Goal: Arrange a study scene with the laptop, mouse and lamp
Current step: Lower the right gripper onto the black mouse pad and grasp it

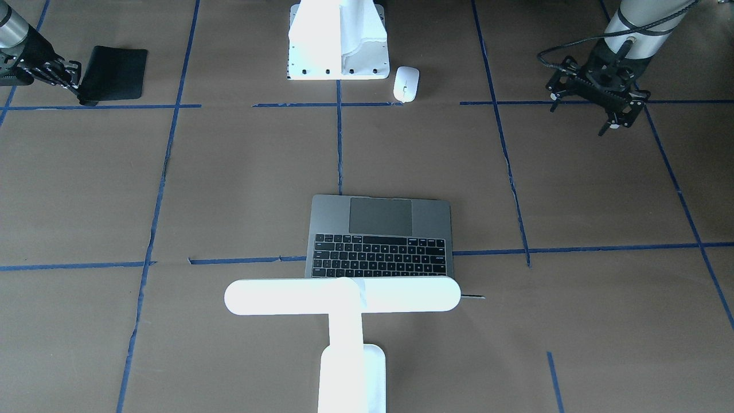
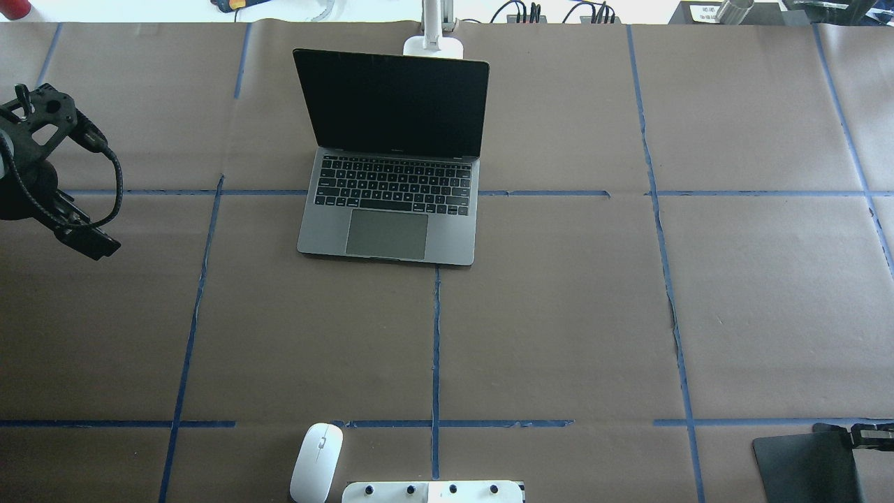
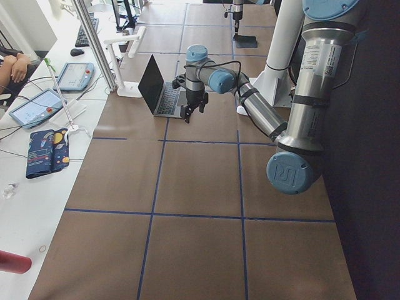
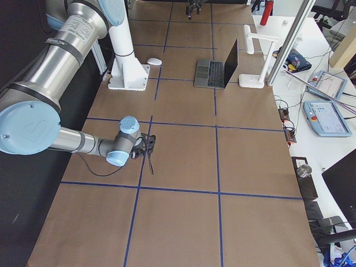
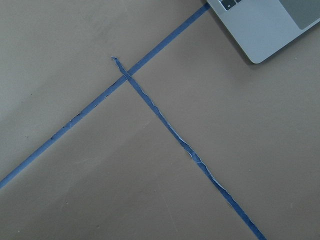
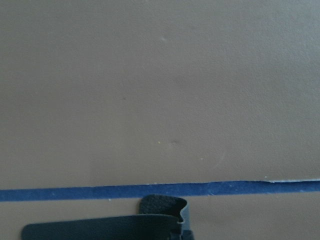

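Nearest the robot and far off to the laptop's (image 1: 381, 235) right, your right tool (image 1: 75, 80) is closed on one edge of the black mat (image 1: 117, 71). The wrist view shows that edge curled in the grip. A pinch at the rim is probably the only hold a thin, flat sheet allows, and it lets the rest trail along the surface (image 1: 229, 189).

Also on the robot's side of the laptop and well apart from it, the mouse (image 1: 406, 84) lies flat just beside the white stand (image 1: 338, 46). It is not yet at a working spot. My guess is that the mat goes beside the laptop first, so the mouse has somewhere to land.

Your left tool (image 1: 611, 121) hangs above the surface to the laptop's left and holds nothing. It stands wide open. Its camera catches only the laptop's near left corner, so it looks parked clear of the work.

The laptop sits open, with the trackpad toward the robot and the dark screen upright.

Behind the screen, the lamp (image 1: 342, 296) stands on its base. Its bar head reaches over the lid's top edge, well placed to light the keys.
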Controlling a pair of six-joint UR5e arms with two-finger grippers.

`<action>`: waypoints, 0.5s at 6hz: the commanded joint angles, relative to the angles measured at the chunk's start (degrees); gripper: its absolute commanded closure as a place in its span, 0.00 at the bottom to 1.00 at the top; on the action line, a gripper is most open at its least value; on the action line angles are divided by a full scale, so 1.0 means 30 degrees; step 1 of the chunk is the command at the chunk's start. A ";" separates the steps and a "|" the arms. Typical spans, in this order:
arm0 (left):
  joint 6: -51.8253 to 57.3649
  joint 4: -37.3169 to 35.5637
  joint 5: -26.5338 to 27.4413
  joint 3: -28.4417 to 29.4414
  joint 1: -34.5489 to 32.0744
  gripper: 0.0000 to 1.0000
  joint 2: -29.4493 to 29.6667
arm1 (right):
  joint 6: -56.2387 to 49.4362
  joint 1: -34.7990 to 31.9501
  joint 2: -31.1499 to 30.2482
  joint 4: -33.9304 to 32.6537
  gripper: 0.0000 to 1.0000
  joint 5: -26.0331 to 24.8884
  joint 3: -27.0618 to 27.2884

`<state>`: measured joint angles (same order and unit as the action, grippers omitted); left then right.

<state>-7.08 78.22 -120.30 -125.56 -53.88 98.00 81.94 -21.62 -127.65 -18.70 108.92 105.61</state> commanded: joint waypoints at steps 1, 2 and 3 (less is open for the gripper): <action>-0.0303 0.0000 -0.0007 -0.0129 0.0000 0.00 0.0029 | 0.0020 -0.2468 0.0388 0.0021 1.00 0.1416 0.0743; -0.0334 0.0000 -0.0007 -0.0159 0.0000 0.00 0.0029 | 0.0020 -0.3679 0.1320 -0.0037 1.00 0.1689 0.0716; -0.0334 0.0000 -0.0007 -0.0159 0.0000 0.00 0.0029 | -0.0009 -0.4243 0.2402 -0.0240 1.00 0.1750 0.0455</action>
<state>-8.02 78.22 -120.32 -125.98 -53.88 98.08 81.98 -31.94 -123.34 -18.97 113.61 107.44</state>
